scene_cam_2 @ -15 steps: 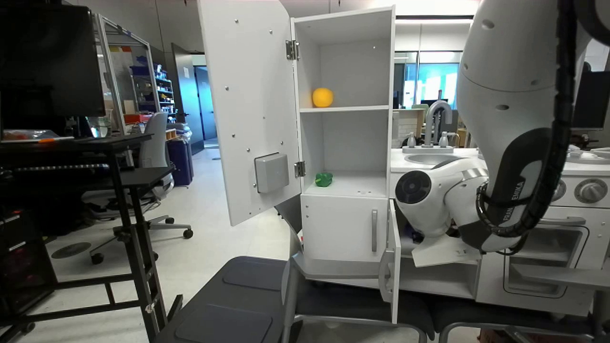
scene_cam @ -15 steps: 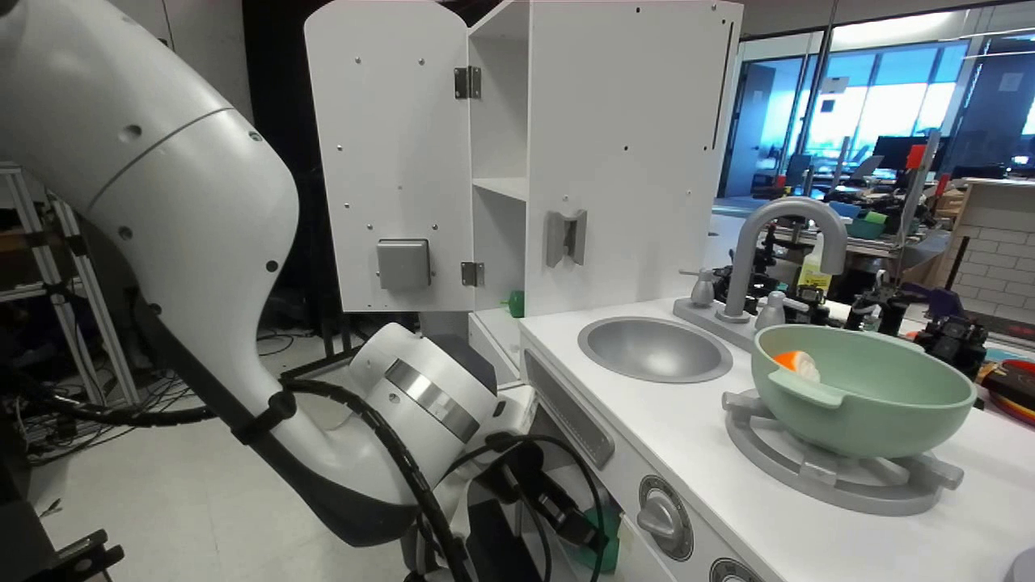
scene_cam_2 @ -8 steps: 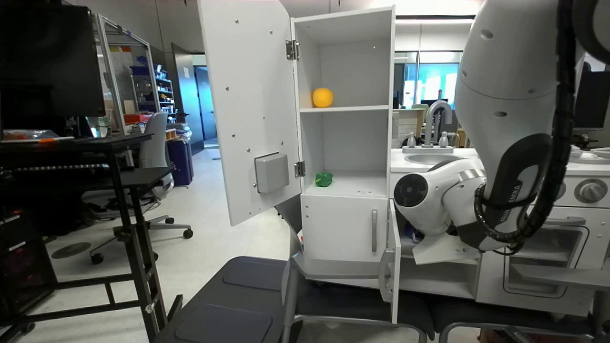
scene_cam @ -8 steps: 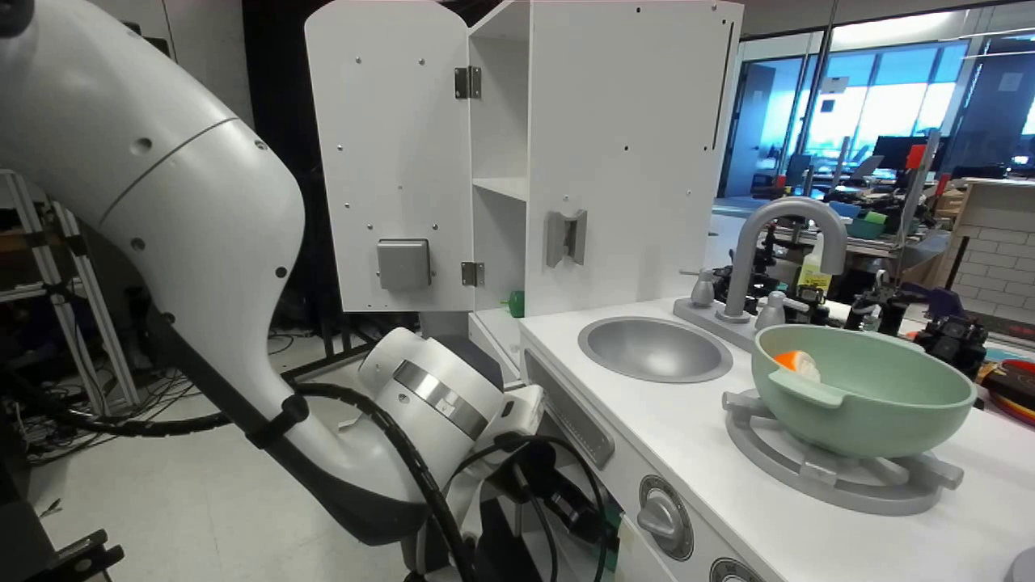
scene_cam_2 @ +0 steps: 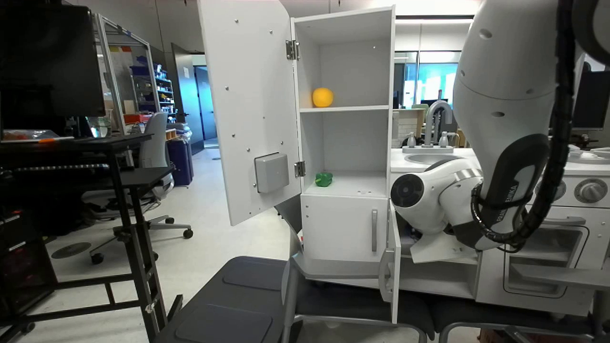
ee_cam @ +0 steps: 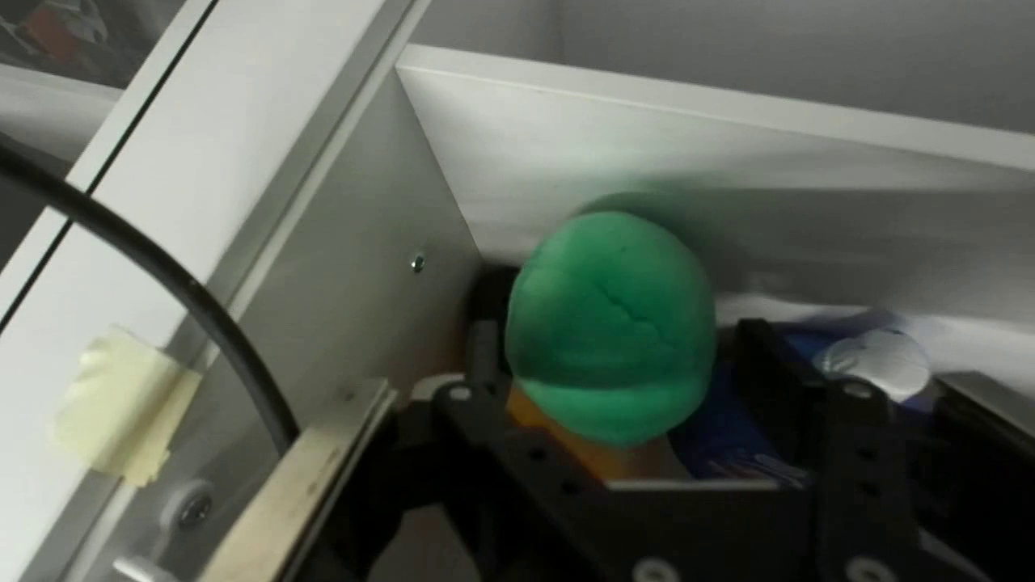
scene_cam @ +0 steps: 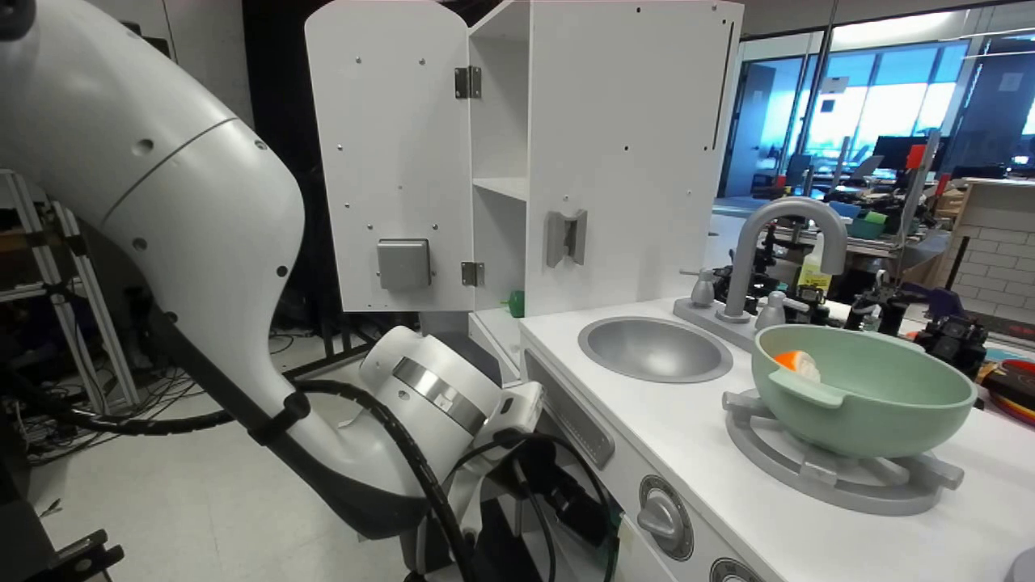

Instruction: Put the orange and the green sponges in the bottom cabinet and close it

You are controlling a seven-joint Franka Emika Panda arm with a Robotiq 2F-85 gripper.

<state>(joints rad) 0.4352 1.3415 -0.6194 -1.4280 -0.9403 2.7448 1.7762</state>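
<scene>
Wrist view: in the white cabinet [ee_cam: 356,267], the gripper [ee_cam: 619,347] lies toward six o'clock, jaws apart, the green sponge [ee_cam: 612,327] between them; whether they clamp it, I cannot tell. A part-hidden orange thing [ee_cam: 600,458] shows at the sponge's six o'clock.

The bench [scene_cam: 679,436] is plain white. Faucet [scene_cam: 738,271] along its back edge is flat grey, the sink [scene_cam: 655,349] toward the front edge is more silvery, and the bowl [scene_cam: 865,432] is pastel mint with some orange-and-white thing [scene_cam: 799,364] in it. Tall cabinet [scene_cam_2: 352,69] at the bench's side edge: white, with a yellow-orange ball [scene_cam_2: 322,97] and a green bell pepper [scene_cam_2: 324,179]. Wrist view: black gripper [ee_cam: 623,347], green sponge [ee_cam: 610,323] with a darker squiggly crease.
</scene>
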